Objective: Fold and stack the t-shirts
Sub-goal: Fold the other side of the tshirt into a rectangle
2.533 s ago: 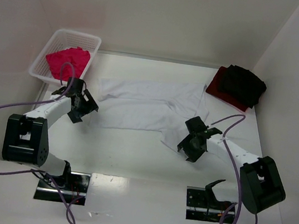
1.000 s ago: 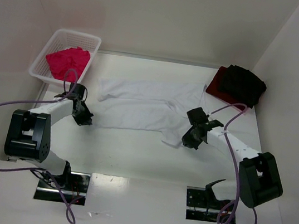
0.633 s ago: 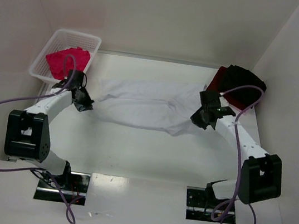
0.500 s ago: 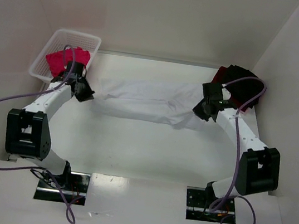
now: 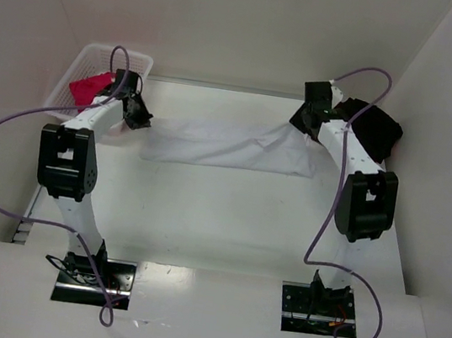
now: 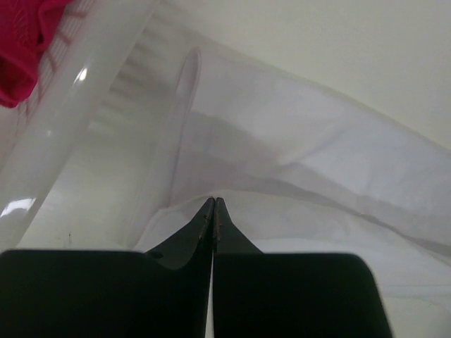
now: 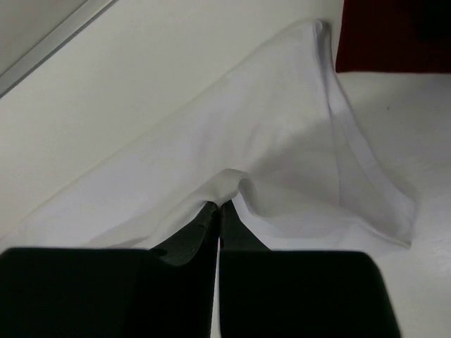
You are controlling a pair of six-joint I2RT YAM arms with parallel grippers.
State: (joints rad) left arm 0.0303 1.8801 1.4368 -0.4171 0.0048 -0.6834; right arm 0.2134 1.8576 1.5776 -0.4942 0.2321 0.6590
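The white t-shirt (image 5: 225,146) lies stretched in a band across the far part of the table, folded over on itself. My left gripper (image 5: 138,113) is shut on the shirt's left edge (image 6: 211,190), beside the basket. My right gripper (image 5: 305,121) is shut on a pinched fold at the shirt's right end (image 7: 229,183). The pink-magenta t-shirt (image 5: 87,87) lies in the basket (image 5: 137,59). The black t-shirt (image 5: 373,127) lies folded at the far right on the dark red t-shirt (image 7: 394,35).
The white lattice basket's rim (image 6: 84,127) runs close to my left gripper. White walls close in the table at the back and on both sides. Both arms reach far out from their bases (image 5: 95,273) at the near edge.
Both grippers have carried the shirt's near edge away from the bases toward the back wall, folding the white t-shirt into a narrower band. Both arms now stretch much farther out.
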